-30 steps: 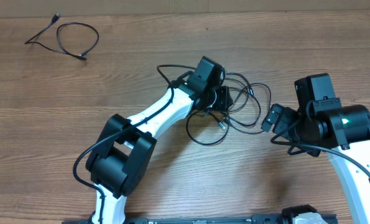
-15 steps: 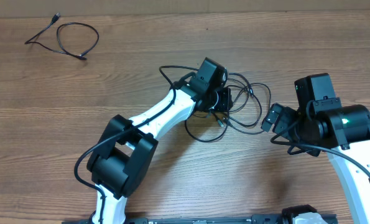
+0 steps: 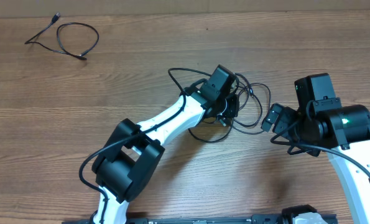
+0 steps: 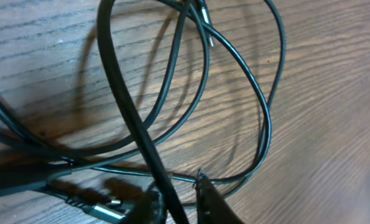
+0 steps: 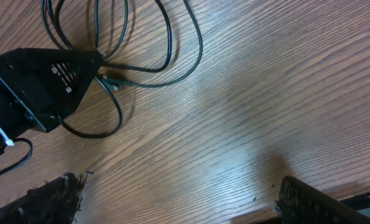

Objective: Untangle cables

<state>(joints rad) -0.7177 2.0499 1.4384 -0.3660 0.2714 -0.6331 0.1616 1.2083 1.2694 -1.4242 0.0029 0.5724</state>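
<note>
The job looks roughly a third done, judging by how things lie. One loose cable (image 3: pixel 96 37) sits by itself at the far left corner of the surface (image 3: pixel 48 124), curled in an open loop and well apart from everything else, so that one counts as freed. The other cords are heaped in a bundle (image 3: pixel 258 107) near the middle of the surface, between the two arms. There they cross over one another in several overlapping loops, with at least one small metal-tipped plug poking out among them. The left pincer (image 3: pixel 229 111) is down in the left side of that bundle. In its own wrist view a black strand (image 4: pixel 132 118) runs straight down between the fingertips, and from the right wrist view the tips taper to a point right at the cords. It therefore appears to be pressed together on that strand, though the contact itself sits at the edge of the picture and is hard to make out. The right pincer (image 3: pixel 273 117) is spread wide and carries nothing, hovering just beside the bundle's right edge without touching it. What is left, as I read it, is to draw the pinched strand out of the crossings, probably with the right pincer steadying the rest. The remaining cords then need laying apart as the first one lies.
</note>
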